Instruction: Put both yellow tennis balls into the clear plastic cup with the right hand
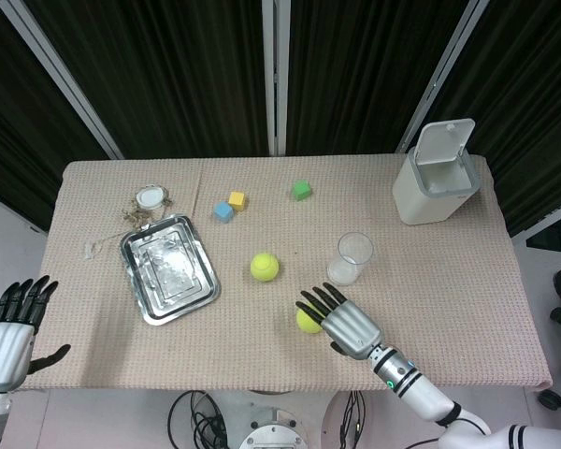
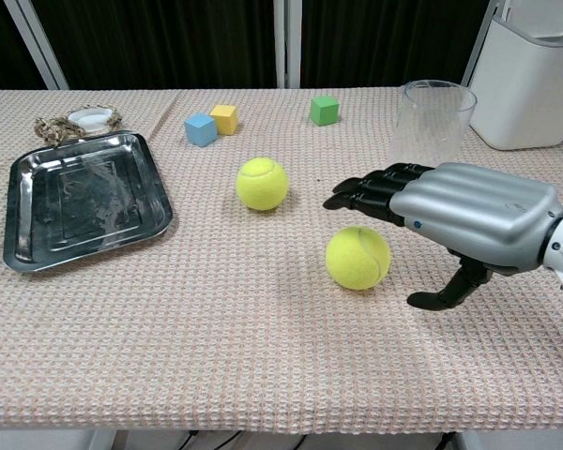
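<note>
Off the table's left edge my left hand (image 1: pixel 7 329) hangs empty with fingers apart, one tennis ball (image 1: pixel 265 267) sits mid-table, and my right hand (image 1: pixel 341 323), fingers spread and holding nothing, hovers over the nearer ball (image 2: pixel 357 257), with the clear cup (image 2: pixel 429 124) upright beyond it.

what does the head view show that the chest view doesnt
Only the head view shows the left hand, open off the table's near left corner, and the white bin's open lid.

Only the chest view shows, from the side, the right hand above the near tennis ball, not gripping it, thumb low beside it.

Both show the far tennis ball, the clear cup, the metal tray, the three coloured cubes and the right hand open.
</note>
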`<state>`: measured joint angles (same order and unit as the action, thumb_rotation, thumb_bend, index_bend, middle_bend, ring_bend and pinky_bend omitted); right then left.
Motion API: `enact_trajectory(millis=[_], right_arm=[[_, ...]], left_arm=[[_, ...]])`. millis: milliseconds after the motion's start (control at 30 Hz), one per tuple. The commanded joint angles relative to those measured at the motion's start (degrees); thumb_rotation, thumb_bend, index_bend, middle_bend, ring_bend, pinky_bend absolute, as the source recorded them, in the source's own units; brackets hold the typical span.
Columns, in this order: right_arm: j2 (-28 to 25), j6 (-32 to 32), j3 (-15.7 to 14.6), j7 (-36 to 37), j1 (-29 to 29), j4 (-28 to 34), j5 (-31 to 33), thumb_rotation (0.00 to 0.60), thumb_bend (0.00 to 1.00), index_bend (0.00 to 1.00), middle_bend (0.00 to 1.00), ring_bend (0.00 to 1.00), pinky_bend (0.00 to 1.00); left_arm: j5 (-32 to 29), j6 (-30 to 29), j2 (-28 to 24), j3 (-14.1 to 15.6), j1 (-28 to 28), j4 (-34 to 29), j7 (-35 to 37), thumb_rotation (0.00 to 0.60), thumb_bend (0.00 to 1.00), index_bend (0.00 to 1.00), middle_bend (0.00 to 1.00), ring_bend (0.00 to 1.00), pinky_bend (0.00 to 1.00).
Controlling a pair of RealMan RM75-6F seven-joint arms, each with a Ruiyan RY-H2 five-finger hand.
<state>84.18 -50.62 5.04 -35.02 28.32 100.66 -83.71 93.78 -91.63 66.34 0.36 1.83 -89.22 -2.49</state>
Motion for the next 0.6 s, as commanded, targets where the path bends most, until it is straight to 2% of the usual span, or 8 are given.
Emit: enact_trajectory(millis=[33,133,233,333,467,567,600], right_arm=[[1.7,0.8,0.2,-1.2,1.3,-1.5,2.0,0.6,0.18,0.0,0.03,0.0,0.13],[3.2,1.1,0.2,-2.4,2.2,-2.8,3.6,0.6,0.19,0.0,0.07,0.01,0.19],[4.4,0.5,0.0,-3.3,2.8,-3.7,4.4,0.6,0.22,0.02,0.14,0.09,0.29],[5.5,-0.5,-0.3,-4.1,3.3,-4.7,4.2,0.6,0.3,0.17,0.22,0.24,0.43],[6.5,-3.0,-0.8,-3.1,3.5,-5.9,1.7,0.6,0.33,0.43,0.4,0.41,0.62],[6.2,-5.2,-1.3,-1.6,3.4,-6.4,-0.8,0.6,0.35,0.58,0.5,0.51,0.71],[5.8,-5.6,-1.3,-1.1,3.5,-6.3,-1.2,0.6,0.35,0.6,0.51,0.52,0.72]], left_arm=[[0.0,-0.1,0.0,0.0,0.0,0.0,0.1,0.6,0.05,0.06,0.01,0.0,0.0],[-0.1,-0.2,0.0,0.1,-0.2,0.2,0.4,0.6,0.05,0.06,0.01,0.0,0.0],[-0.2,-0.3,-0.1,0.0,-0.3,0.5,0.8,0.6,0.05,0.06,0.01,0.0,0.0],[-0.3,-0.6,-0.1,0.0,-0.4,0.8,1.3,0.6,0.05,0.06,0.01,0.0,0.0],[-0.2,-0.8,0.0,0.0,-0.5,1.2,1.8,0.6,0.05,0.06,0.01,0.0,0.0],[-0.4,-0.8,0.1,0.0,-0.6,1.6,2.1,0.6,0.05,0.06,0.01,0.0,0.0],[-0.4,-0.8,0.1,0.0,-0.6,1.7,2.3,0.6,0.05,0.06,0.01,0.0,0.0]])
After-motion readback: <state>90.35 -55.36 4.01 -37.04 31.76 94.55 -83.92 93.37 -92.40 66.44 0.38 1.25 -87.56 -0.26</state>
